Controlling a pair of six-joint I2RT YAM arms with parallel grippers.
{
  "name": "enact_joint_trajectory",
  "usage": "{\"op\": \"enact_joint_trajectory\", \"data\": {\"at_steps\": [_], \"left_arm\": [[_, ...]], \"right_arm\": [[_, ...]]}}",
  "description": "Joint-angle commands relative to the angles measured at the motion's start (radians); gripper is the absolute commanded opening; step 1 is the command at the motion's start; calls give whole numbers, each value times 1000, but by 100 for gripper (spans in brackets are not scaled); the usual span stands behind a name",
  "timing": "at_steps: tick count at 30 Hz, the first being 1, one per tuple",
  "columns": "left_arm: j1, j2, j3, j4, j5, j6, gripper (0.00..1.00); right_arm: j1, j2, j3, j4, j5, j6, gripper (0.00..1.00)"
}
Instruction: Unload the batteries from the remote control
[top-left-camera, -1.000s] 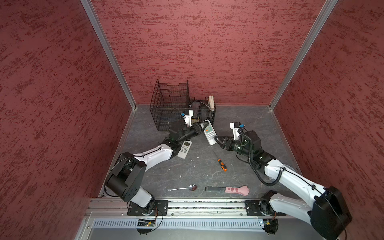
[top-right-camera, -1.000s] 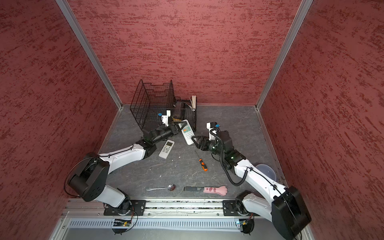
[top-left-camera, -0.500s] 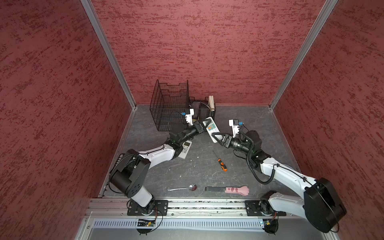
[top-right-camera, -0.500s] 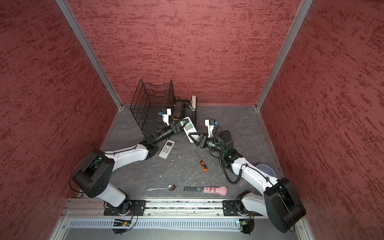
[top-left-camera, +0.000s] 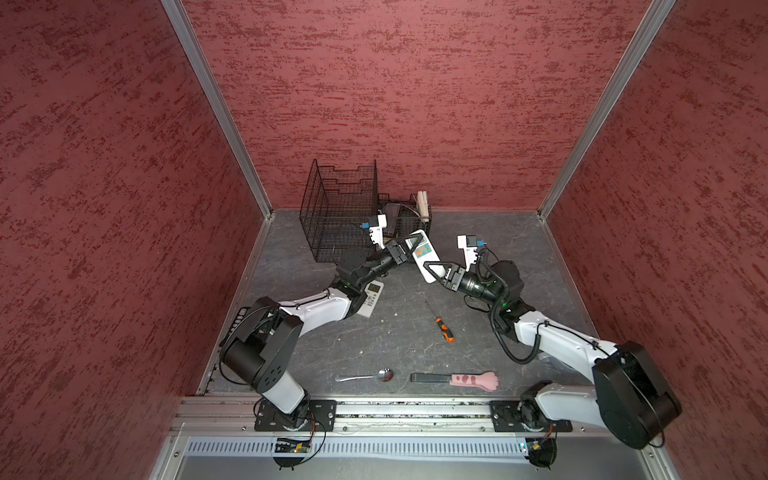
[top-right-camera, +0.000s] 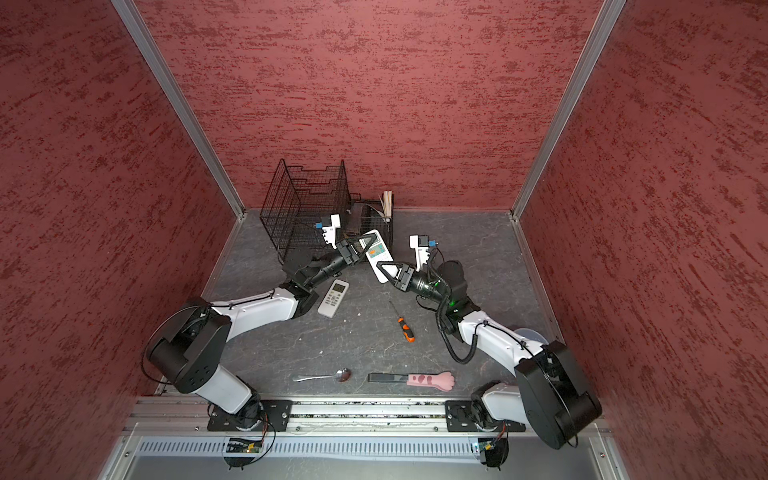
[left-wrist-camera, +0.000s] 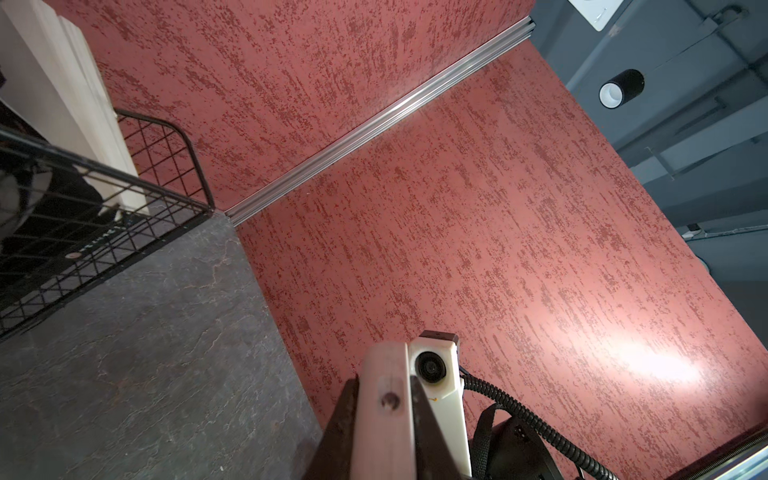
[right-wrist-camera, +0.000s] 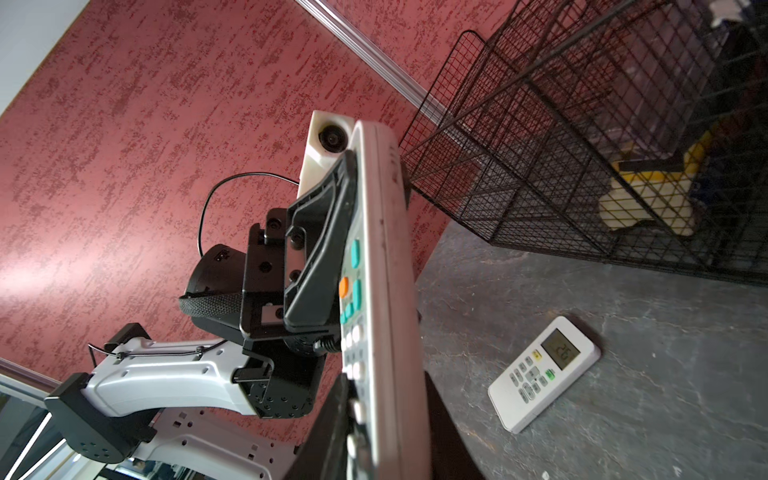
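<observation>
White plastic, the remote (top-left-camera: 424, 253) hangs tilted in the air over the worktop (top-left-camera: 399, 345), near the middle of its back edge and just in front of the basket (top-left-camera: 340, 216). The left gripper (top-left-camera: 410, 242) is clamped on its upper end. The right gripper (top-left-camera: 430, 267) has narrow jaws either side of the lower end, but I cannot tell whether they pinch it.
</observation>
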Motion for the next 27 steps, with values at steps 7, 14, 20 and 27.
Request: {"op": "enact_joint_trajectory", "data": {"at_steps": [7, 14, 20, 27], "left_arm": [[-6, 29, 20, -23, 9, 15, 26], [11, -5, 17, -99, 17, 26, 47], [18, -42, 24, -213, 29, 59, 52], [52, -79, 17, -309, 42, 69, 57]], "right_arm": [[4, -23, 18, -28, -34, -66, 10], [3, -61, 62, -230, -32, -172, 5], [2, -100, 85, -381, 3, -252, 3], [3, -135, 133, -534, 63, -320, 0]]}}
